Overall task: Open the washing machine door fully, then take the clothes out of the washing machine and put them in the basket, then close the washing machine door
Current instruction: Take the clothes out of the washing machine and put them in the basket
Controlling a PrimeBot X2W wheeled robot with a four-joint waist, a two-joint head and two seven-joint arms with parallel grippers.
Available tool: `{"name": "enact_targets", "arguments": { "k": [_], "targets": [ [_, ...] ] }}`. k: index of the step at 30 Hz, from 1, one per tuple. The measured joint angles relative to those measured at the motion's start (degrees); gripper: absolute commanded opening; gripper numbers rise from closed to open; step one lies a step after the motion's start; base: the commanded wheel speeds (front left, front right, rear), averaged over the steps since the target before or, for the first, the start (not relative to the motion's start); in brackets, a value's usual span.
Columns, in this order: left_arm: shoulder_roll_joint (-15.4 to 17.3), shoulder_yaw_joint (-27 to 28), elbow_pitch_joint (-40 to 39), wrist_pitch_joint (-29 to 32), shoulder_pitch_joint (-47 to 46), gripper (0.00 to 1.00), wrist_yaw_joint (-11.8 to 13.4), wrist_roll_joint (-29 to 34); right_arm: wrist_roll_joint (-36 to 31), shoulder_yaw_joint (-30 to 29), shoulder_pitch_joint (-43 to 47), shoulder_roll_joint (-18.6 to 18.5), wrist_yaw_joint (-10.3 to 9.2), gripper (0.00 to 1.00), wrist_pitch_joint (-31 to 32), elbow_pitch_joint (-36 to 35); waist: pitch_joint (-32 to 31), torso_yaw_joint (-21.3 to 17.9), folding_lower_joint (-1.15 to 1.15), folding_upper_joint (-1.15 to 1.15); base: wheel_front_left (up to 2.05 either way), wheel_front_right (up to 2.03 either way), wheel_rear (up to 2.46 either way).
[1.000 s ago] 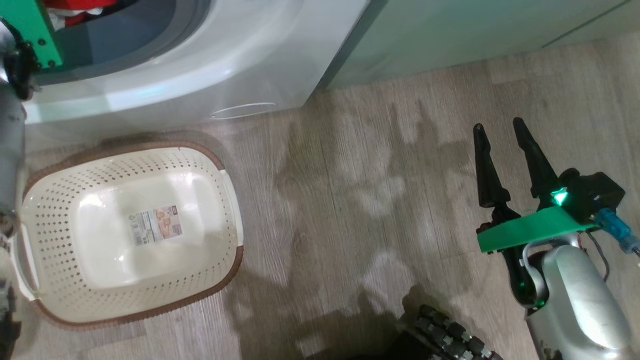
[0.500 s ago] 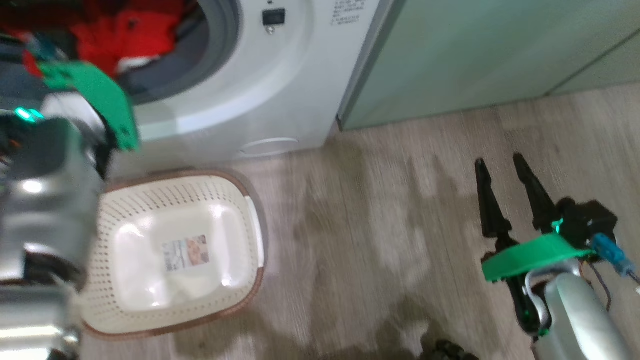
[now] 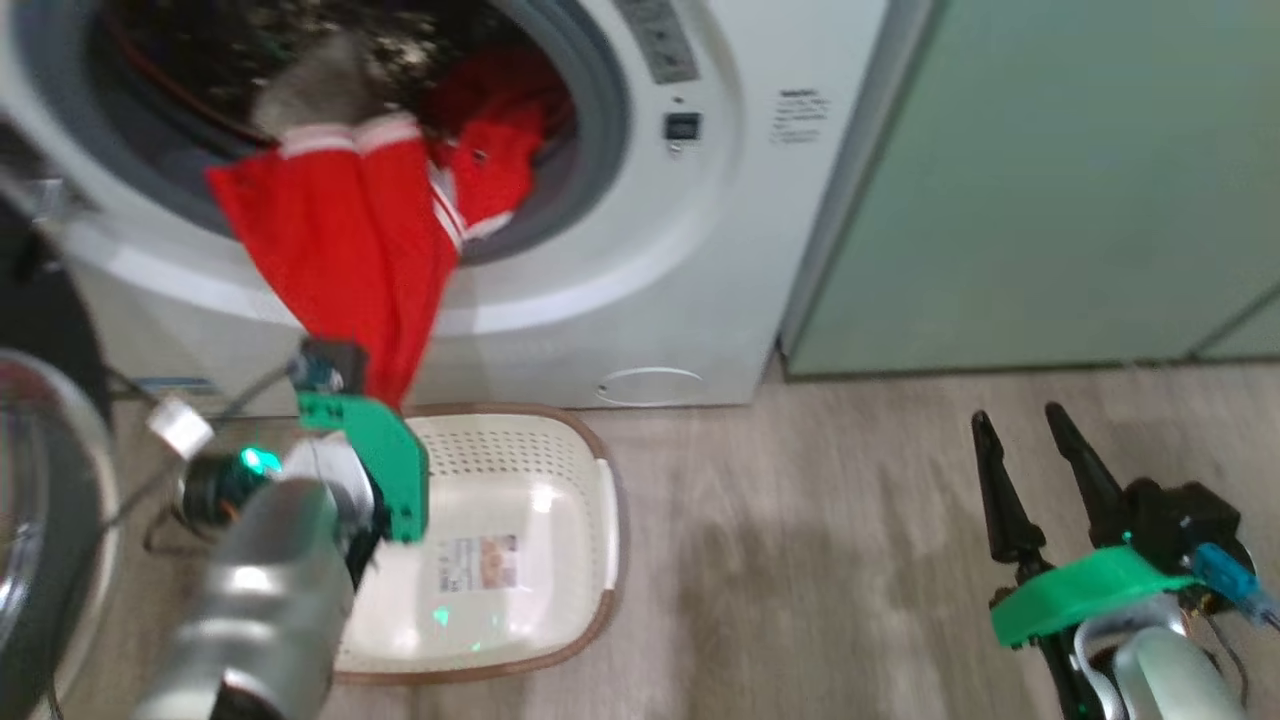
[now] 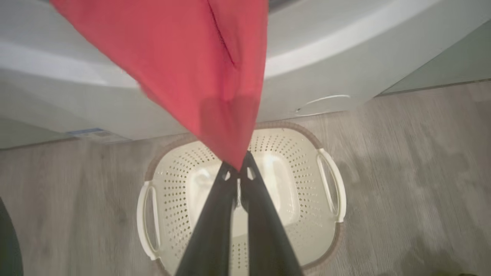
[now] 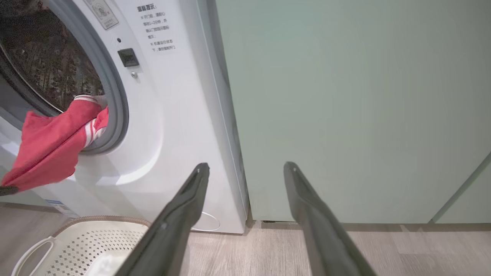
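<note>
The white washing machine [image 3: 690,270] stands with its drum uncovered, and the washing machine door [image 3: 40,540] is swung out at the far left edge. The red clothes [image 3: 350,250] with white trim trail out of the drum and hang down over its grey rim. In the left wrist view my left gripper [image 4: 238,172] is shut on the lowest corner of the clothes [image 4: 199,61], right above the cream basket [image 4: 172,199]. The basket [image 3: 520,445] sits on the floor against the washer's front. My right gripper [image 3: 1020,420] stands open and empty at the lower right, its jaws wide apart [image 5: 246,166].
Pale green cabinets [image 3: 1050,180] adjoin the washer on the right. Wood-look floor [image 3: 830,560] stretches between the basket and my right arm. A round service flap [image 3: 648,385] sits low on the washer's front. My left forearm [image 3: 260,600] rises from the lower left beside the basket.
The head camera has tilted up, bringing the drum into view. My left arm has drawn back from the drum, pulling the red clothes out over the rim and down above the basket. The right gripper stays open.
</note>
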Motion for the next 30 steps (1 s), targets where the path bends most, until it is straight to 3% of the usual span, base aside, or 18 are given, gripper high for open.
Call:
{"name": "enact_targets", "arguments": {
  "k": [8,13,21,30],
  "targets": [
    [-0.96,-2.85,0.07,-0.43,7.9,0.0,-0.01,-3.0,-0.01,0.25,2.03,-0.68,0.0,1.0,0.0,0.19,-4.11,5.75,0.0,0.0,0.0,0.0,0.0],
    [-1.09,-5.38,0.1,0.09,12.76,0.0,-0.41,-5.76,0.0,0.59,2.02,-0.99,0.0,1.0,0.0,0.13,-5.07,7.36,0.0,0.0,0.0,0.0,0.0],
    [-1.14,-11.05,-2.69,2.79,16.66,0.0,-0.41,-14.0,0.42,1.05,1.52,-1.97,0.0,1.0,0.0,-0.37,-1.97,6.38,0.0,0.0,0.0,0.0,0.0],
    [-1.12,-10.57,-1.63,-2.42,9.33,0.0,2.22,-15.8,0.42,0.81,-2.83,-2.89,0.0,1.0,0.0,-1.79,5.28,3.99,0.0,0.0,0.0,0.0,0.0]
  ]
}}
